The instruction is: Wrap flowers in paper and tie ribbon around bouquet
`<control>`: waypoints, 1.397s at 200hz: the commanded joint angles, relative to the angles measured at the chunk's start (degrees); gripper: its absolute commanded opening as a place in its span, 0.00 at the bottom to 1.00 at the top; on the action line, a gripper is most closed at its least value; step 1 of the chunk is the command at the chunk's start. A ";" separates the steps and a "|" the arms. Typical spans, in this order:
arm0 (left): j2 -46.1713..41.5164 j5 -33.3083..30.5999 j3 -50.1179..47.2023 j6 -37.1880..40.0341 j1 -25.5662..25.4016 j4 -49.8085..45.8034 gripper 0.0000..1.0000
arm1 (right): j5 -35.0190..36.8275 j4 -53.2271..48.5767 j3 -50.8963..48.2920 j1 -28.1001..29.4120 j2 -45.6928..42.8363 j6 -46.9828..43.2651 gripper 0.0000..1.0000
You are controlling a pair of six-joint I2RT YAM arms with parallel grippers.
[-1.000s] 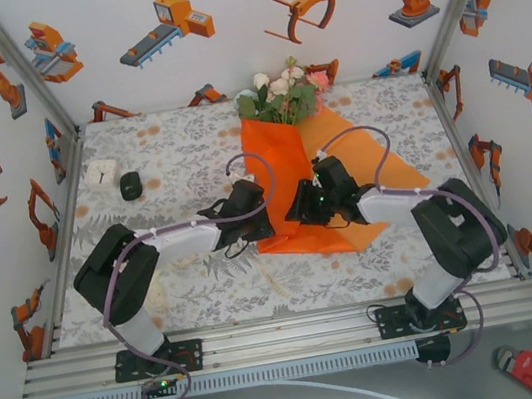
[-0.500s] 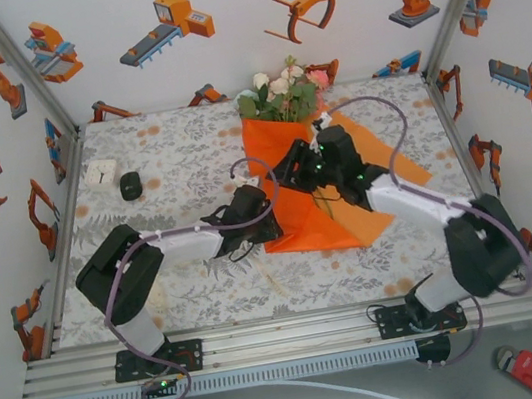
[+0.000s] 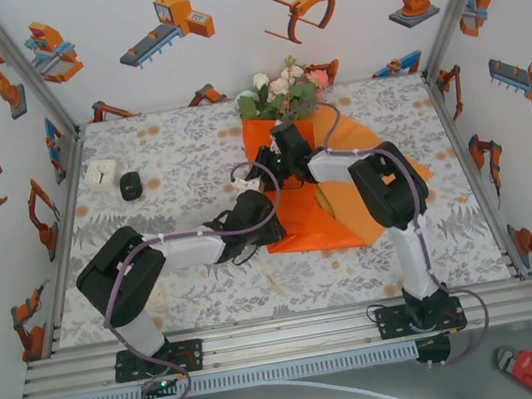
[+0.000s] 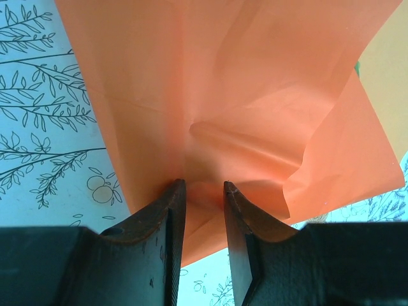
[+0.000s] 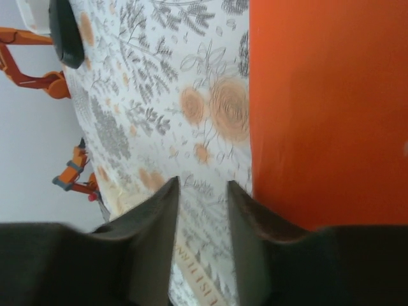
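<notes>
Flowers (image 3: 281, 91): blooms at the middle of the table's (image 3: 167, 149) far edge, heads clear of the wrap. The stems are hidden and presumably run toward the near edge inside it.

Paper (image 3: 300, 219): reaches from the blooms to the table's centre and is the only container here. The left part is folded over. A paler flap lies flat toward the right edge, so the cone looks half closed. Tie not yet done.

Left gripper (image 4: 204, 189): at the paper's near left part. The jaws are nearly together on a raised fold, and creases converge at the tips, so it looks pinched. Judged purpose: keep the folded layer from springing open.

Right gripper (image 5: 203, 185): jaws slightly apart and empty, with tablecloth visible through the gap. The tips are just beside the paper's left edge. Judged: lining up to take that edge.

Black object (image 3: 130, 185): toward the left edge, well apart, not in play.
</notes>
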 commanded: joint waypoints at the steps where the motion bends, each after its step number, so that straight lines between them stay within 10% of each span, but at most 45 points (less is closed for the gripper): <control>1: 1.19 -1.66 -2.31 -1.38 -0.78 -8.78 0.35 | -1.00 -1.77 5.31 0.06 5.12 -2.62 0.21; 279: 5.15 10.13 -13.54 -8.39 0.22 -8.22 0.28 | 12.02 -20.03 71.41 -8.54 48.70 3.88 0.20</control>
